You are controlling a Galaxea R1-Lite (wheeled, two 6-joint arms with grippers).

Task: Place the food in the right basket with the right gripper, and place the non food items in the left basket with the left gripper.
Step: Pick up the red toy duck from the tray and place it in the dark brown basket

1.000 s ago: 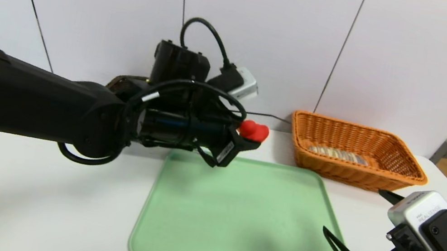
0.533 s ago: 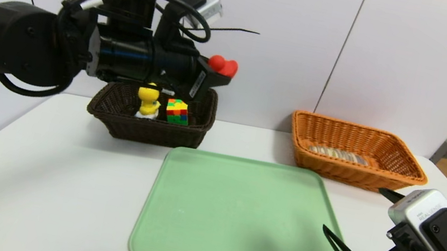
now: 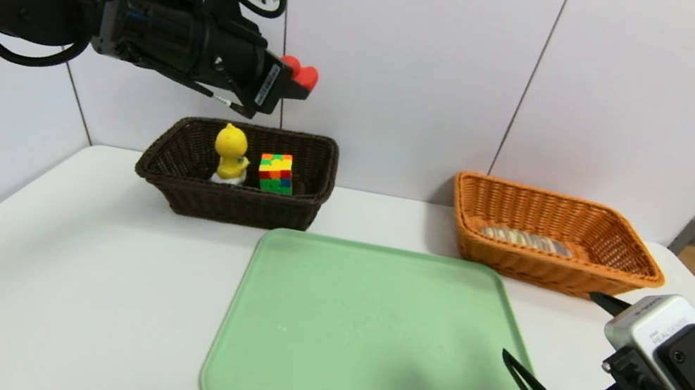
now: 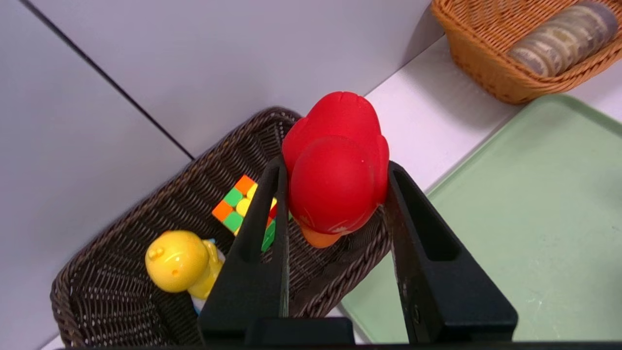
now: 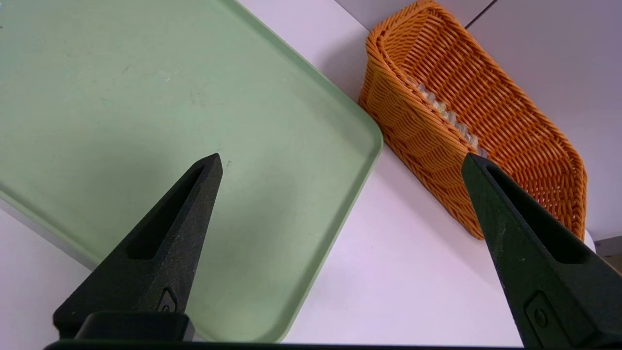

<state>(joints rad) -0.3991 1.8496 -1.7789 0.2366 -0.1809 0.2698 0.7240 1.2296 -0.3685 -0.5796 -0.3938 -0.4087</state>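
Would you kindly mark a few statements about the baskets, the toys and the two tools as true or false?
1. The left tool is shut on the red duck. True.
2. The red duck lies in the dark basket. False: it is held in the air above that basket.
3. The yellow duck and the cube are in the dark basket. True.
4. The orange basket is empty. False: the loaf lies in it.
5. The right tool grips the loaf. False: it is open and holds nothing, near the green tray.
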